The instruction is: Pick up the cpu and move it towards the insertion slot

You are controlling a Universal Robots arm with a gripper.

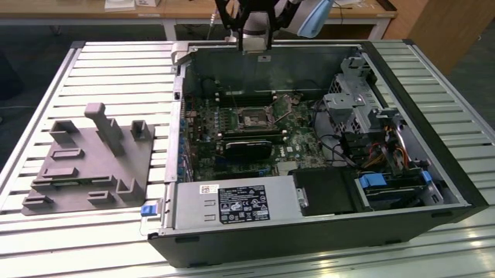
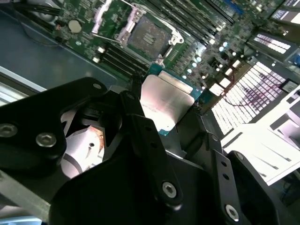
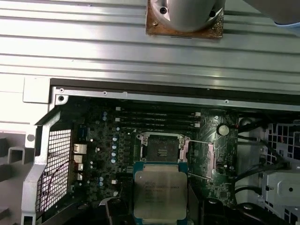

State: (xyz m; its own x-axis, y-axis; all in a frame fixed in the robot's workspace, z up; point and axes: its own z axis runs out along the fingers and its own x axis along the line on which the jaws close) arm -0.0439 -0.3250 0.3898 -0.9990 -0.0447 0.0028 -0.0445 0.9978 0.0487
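Note:
The cpu (image 3: 160, 190), a flat square chip with a silver top and a green rim, hangs above the motherboard between the black fingers (image 2: 140, 124) of my gripper (image 2: 168, 110), which is shut on it. In the second wrist view the cpu (image 2: 166, 98) shows its shiny top. The insertion slot (image 3: 163, 150) is a dark square socket in a thin silver bracket, and it lies uncovered just beyond the chip's edge. It also appears in the second wrist view (image 2: 149, 35). In the exterior view my gripper (image 1: 257, 51) hovers over the case's far wall, with the insertion slot (image 1: 254, 116) below and nearer.
The open computer case (image 1: 174, 116) lies on a slatted metal table (image 1: 116, 69). Inside it are a long black card (image 1: 249, 147), a white-labelled grey metal box (image 1: 232, 202) and a drive cage (image 1: 352, 107) with cables. A grey fixture plate (image 1: 85, 168) with upright blocks sits at the exterior view's left.

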